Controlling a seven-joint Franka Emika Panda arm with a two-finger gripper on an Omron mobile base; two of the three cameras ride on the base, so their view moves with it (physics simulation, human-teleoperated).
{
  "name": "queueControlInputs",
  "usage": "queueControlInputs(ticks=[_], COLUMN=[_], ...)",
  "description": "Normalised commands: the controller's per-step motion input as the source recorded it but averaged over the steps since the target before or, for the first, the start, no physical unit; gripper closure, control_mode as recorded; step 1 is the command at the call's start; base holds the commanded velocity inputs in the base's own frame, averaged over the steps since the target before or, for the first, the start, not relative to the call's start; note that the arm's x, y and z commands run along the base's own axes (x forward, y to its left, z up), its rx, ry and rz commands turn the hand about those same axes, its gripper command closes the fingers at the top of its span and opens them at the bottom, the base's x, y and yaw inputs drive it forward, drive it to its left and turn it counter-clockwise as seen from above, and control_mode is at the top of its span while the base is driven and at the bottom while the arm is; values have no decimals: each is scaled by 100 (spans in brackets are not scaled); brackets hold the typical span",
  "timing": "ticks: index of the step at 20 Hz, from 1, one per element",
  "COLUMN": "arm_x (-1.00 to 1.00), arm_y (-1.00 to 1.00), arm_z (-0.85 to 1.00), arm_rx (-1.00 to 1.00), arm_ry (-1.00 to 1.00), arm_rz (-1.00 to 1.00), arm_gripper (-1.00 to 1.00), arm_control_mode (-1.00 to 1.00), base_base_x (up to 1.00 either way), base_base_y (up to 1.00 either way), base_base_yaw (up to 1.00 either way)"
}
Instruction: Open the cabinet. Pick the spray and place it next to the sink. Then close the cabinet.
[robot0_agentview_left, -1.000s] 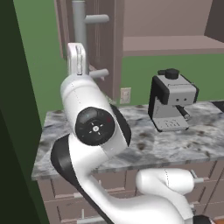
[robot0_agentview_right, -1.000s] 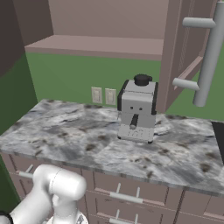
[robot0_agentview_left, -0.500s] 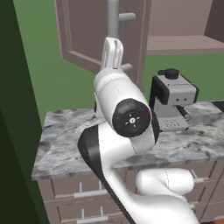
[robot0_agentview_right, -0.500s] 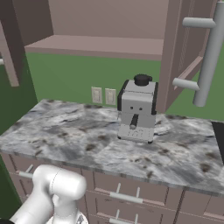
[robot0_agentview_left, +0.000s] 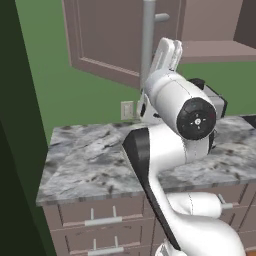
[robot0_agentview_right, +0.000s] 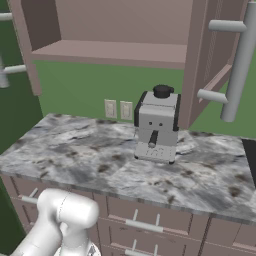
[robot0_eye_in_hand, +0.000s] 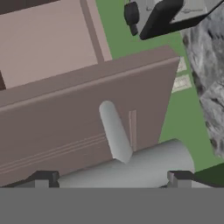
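**Cabinet doors swung wide, gripper open beside the left handle**

Both doors of the cabinet (robot0_agentview_right: 120, 30) stand open above the marbled counter (robot0_agentview_right: 90, 160). From behind the arm's left side, the left door (robot0_agentview_left: 107, 37) hangs out over the counter, and its grey bar handle (robot0_agentview_left: 149, 42) runs straight down in front of the white arm (robot0_agentview_left: 175, 107), whose hand reaches up just beside it. From the other side, the right door (robot0_agentview_right: 207, 55) is swung out too, its own long handle (robot0_agentview_right: 239, 70) standing off the panel on two short posts.

Looking along the hand, the gripper (robot0_eye_in_hand: 111, 177) has its two dark fingertips (robot0_eye_in_hand: 43, 177) set wide apart, both on the same side of the left door's bar (robot0_eye_in_hand: 140, 168), which lies across the gap between them. I cannot tell whether either tip touches the bar. One of the bar's mounting posts (robot0_eye_in_hand: 116, 131) joins it to the door panel just beyond.

Inside the cabinet, the shelf (robot0_agentview_right: 115, 52) shows as a bare brown board from where I stand; the spray bottle isn't anywhere I can make out.

A grey coffee machine (robot0_agentview_right: 157, 125) with a black knob on top sits on the counter under the cabinet, near two wall outlets (robot0_agentview_right: 118, 109) on the green wall. Drawers (robot0_agentview_right: 145, 220) with small handles run below the counter.
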Motion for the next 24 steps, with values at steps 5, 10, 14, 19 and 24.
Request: queueControlInputs(ticks=[5,10,14,19,24], arm_x=[42,63,78,89,91], arm_y=[-65,-54,-43,-37,-35], arm_z=[0,0,0,0,0], arm_rx=[9,8,8,9,10], arm_ry=[2,7,9,10,8], arm_rz=[0,0,0,1,1], arm_gripper=[-100,-100,-100,-100,-100], arm_control_mode=[-100,-100,-100,-100,-100], base_base_x=[0,0,0,0,0], base_base_y=[0,0,0,0,0], base_base_yaw=[0,0,0,0,0])
